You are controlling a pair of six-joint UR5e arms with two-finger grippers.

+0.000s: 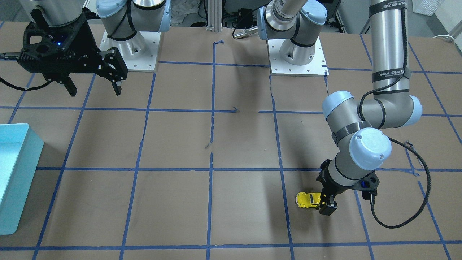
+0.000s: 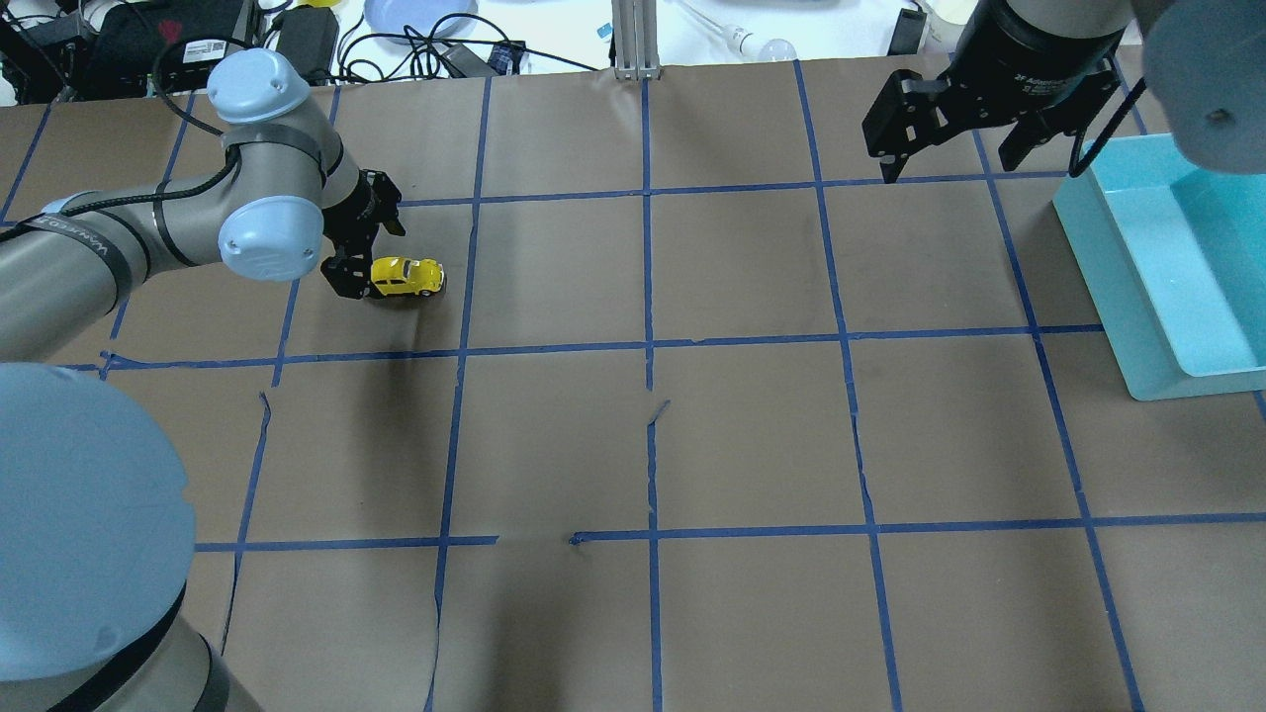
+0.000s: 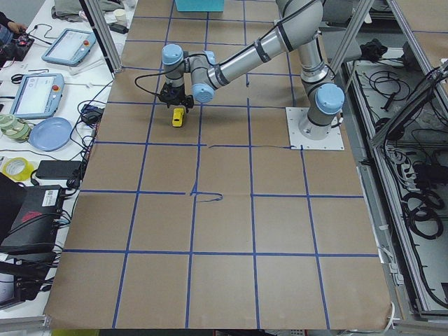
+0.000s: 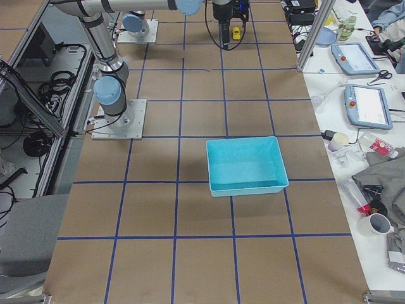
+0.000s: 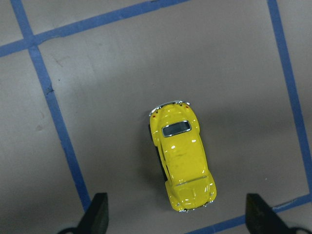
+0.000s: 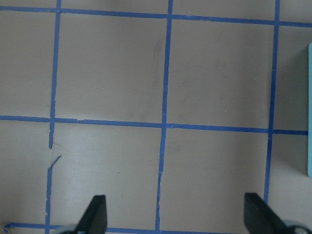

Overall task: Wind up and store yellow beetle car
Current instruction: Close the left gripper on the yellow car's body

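The yellow beetle car (image 2: 406, 276) stands on its wheels on the brown paper table at the far left of the overhead view. It also shows in the front view (image 1: 306, 199) and in the left wrist view (image 5: 181, 156). My left gripper (image 2: 368, 255) hangs low right beside it, open and empty. In the left wrist view its gripper (image 5: 178, 222) has fingertips (image 5: 97, 214) wide apart, and the car's near end lies about level with them, untouched. My right gripper (image 2: 945, 148) hovers open and empty at the far right, next to the teal bin (image 2: 1137, 287).
The teal bin (image 1: 18, 180) looks empty and stands well in from the table edges on my right side. Blue tape lines grid the brown paper (image 2: 653, 435). Cables, a plate and devices lie beyond the far table edge (image 2: 415, 20).
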